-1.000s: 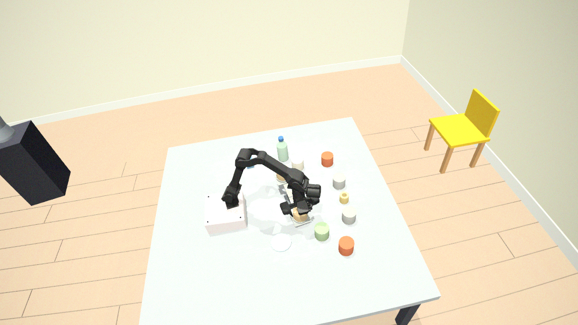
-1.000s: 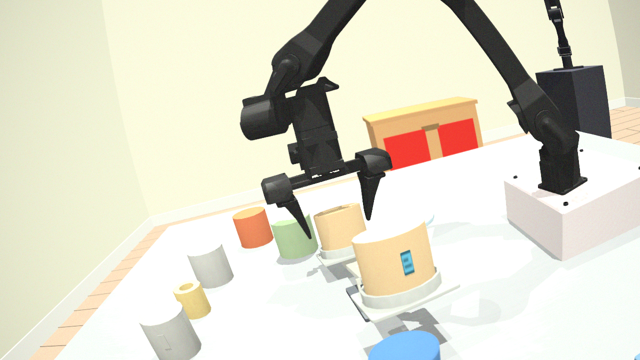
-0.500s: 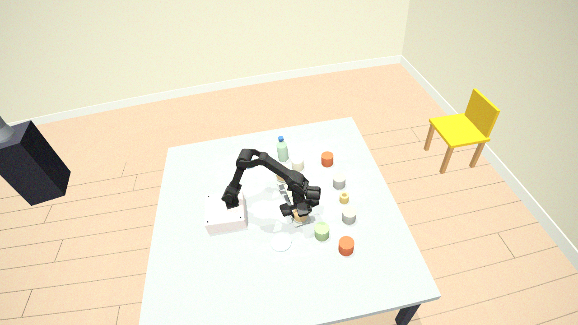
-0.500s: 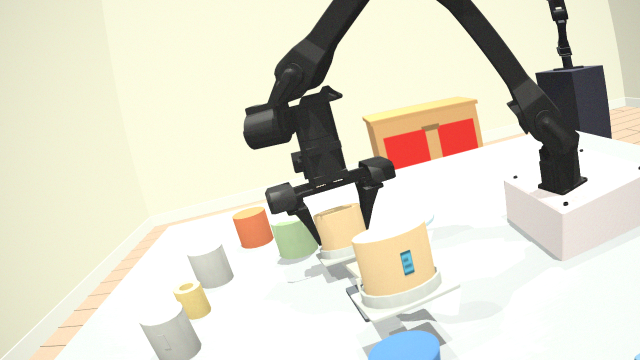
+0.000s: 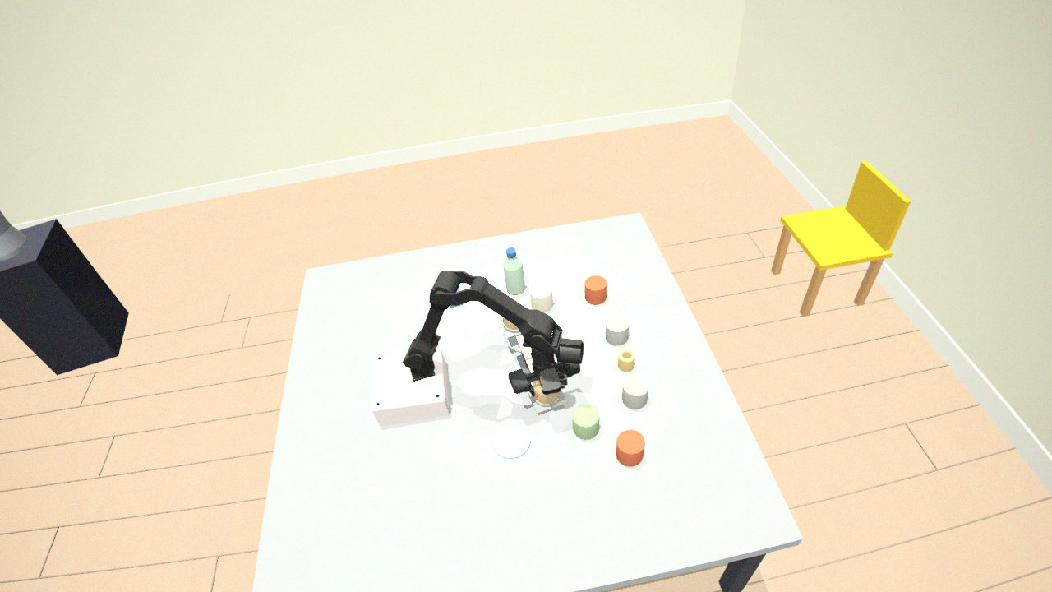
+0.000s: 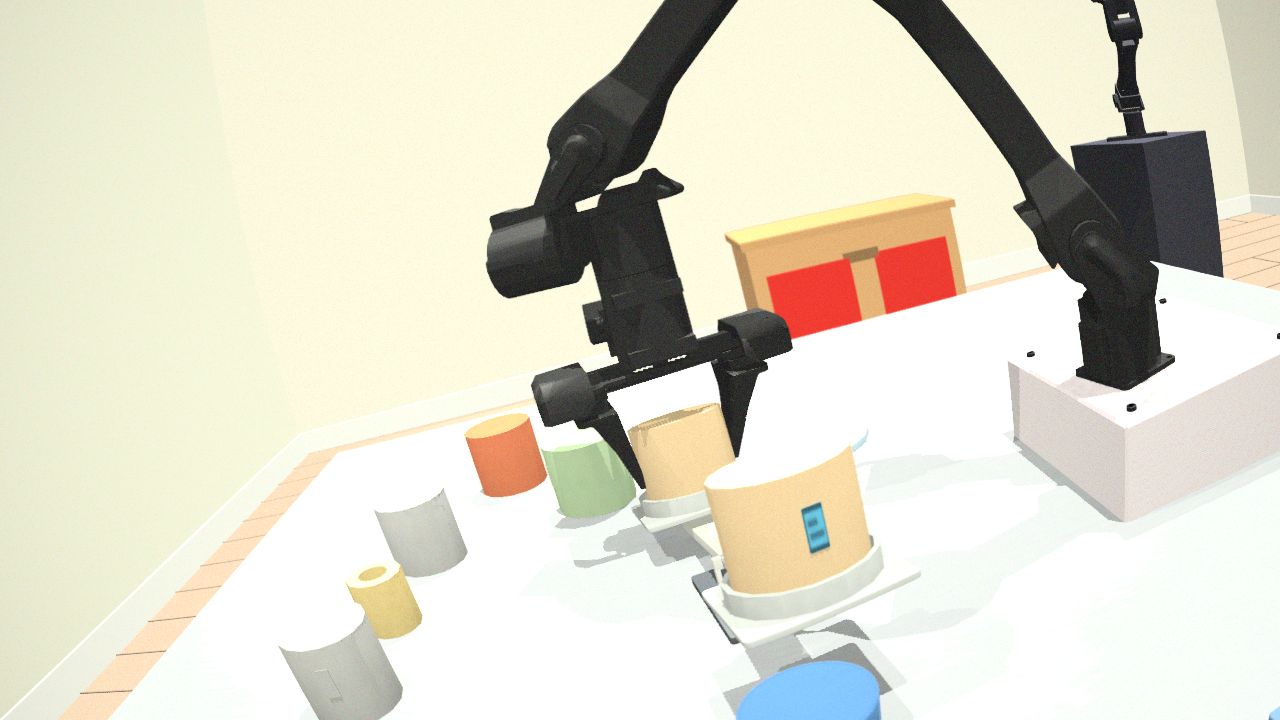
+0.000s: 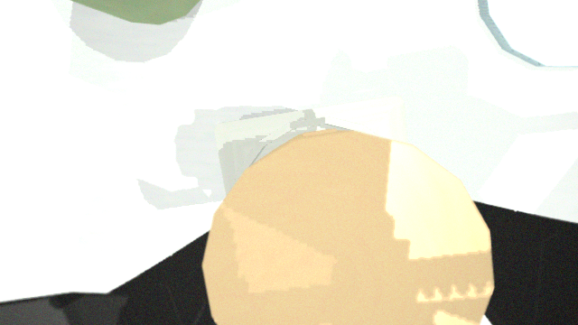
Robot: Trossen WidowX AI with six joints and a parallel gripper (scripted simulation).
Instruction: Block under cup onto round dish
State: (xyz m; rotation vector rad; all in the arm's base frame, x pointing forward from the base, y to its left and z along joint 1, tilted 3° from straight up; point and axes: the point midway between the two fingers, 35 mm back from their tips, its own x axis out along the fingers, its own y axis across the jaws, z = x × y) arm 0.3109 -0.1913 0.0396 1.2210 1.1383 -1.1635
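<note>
Nearest in the exterior view, a tan cylindrical cup with a small blue mark (image 6: 792, 523) stands untouched on its white pad at the near end of the small white balance (image 6: 805, 608). Just behind it, the black two-fingered pincer (image 6: 684, 452) has its fingers open on opposite sides of the matching tan cup on the far pad (image 6: 678, 452), not yet closed to grip it. The block is not visible; it is presumably under this cup. The step in hand looks like the grasp before lifting. Next would be a straight upward lift, avoiding the near cup and the pale green cylinder (image 6: 586, 479) just beside, then setting the cup down away from the round white dish (image 5: 511, 445) on the white bench (image 5: 412, 515).
</note>
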